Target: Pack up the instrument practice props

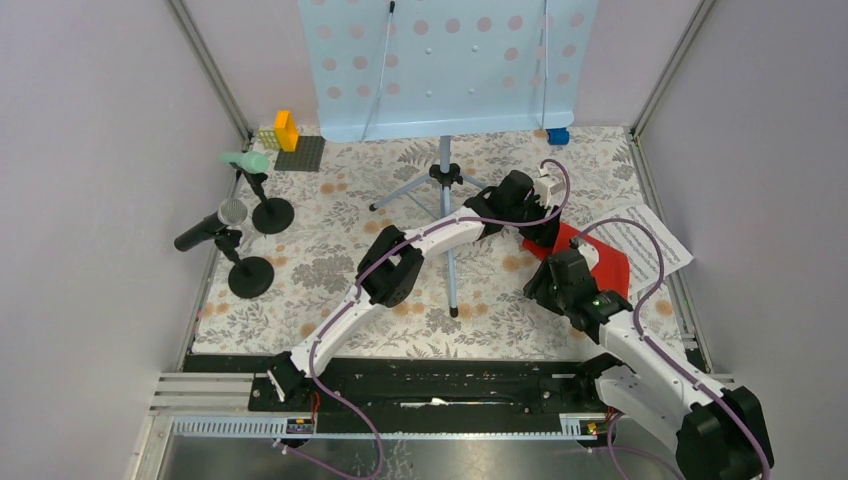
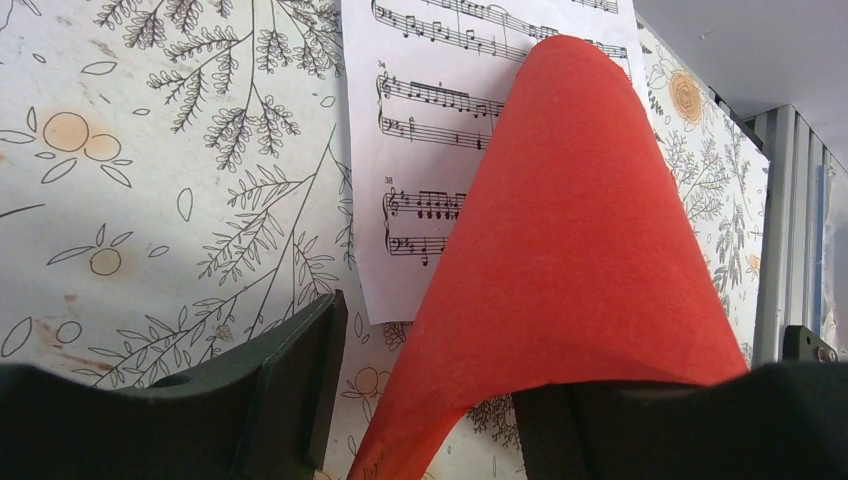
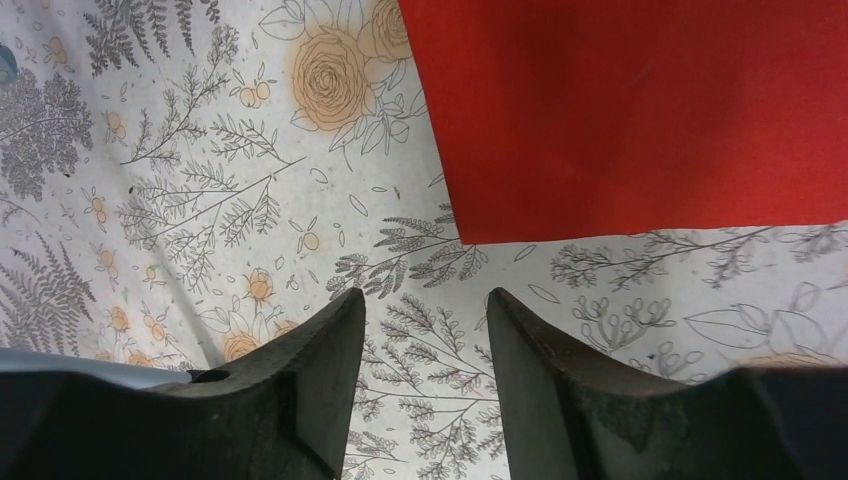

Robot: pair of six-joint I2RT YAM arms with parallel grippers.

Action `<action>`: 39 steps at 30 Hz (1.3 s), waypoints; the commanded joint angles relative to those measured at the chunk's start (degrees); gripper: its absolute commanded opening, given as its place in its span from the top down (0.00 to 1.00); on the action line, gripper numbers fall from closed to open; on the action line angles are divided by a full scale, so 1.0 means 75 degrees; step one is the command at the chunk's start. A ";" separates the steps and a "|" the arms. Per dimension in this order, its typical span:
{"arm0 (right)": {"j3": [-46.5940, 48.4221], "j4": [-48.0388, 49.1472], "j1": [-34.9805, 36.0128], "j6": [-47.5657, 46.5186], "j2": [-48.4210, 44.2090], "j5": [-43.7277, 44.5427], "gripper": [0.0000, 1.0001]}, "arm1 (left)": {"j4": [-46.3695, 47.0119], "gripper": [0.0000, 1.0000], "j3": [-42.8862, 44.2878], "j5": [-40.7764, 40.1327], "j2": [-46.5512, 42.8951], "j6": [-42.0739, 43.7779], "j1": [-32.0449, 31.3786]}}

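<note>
Only L wrist shows red sheet (image 2: 570, 230) arched.

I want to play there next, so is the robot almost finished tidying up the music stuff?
Not nearly. Nothing looks packed away. The left gripper has the curled red sheet between its open jaws; the right gripper hovers open beside its corner. Left to do: the white music sheet, the blue music stand, the green microphone and black microphone on their holders.
</note>
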 commanded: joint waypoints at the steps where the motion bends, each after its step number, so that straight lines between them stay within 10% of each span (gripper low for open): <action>1: -0.0338 0.1021 0.0041 0.0453 0.0289 -0.0431 0.47 | 0.0430 0.38 -0.0010 0.0186 -0.0056 -0.0004 0.0021; 11: -0.0997 0.1717 0.0047 0.0785 -0.0284 0.2136 0.58 | 0.0435 0.41 -0.0034 0.0278 -0.0046 0.0069 0.0001; 25: 0.0882 0.2550 -0.0129 -0.0887 0.0494 0.4656 0.42 | 0.0340 0.44 -0.0288 0.0374 -0.0055 0.0386 -0.0190; 32: 0.1882 0.2893 -0.2196 -0.1151 0.1498 0.3291 0.41 | 0.0315 0.45 -0.0282 0.0375 -0.0103 0.0455 -0.0236; 39: 0.1302 0.2069 -0.2330 -0.0787 0.0874 0.0939 0.43 | 0.0415 0.49 -0.0267 0.0329 -0.0104 0.0346 -0.0260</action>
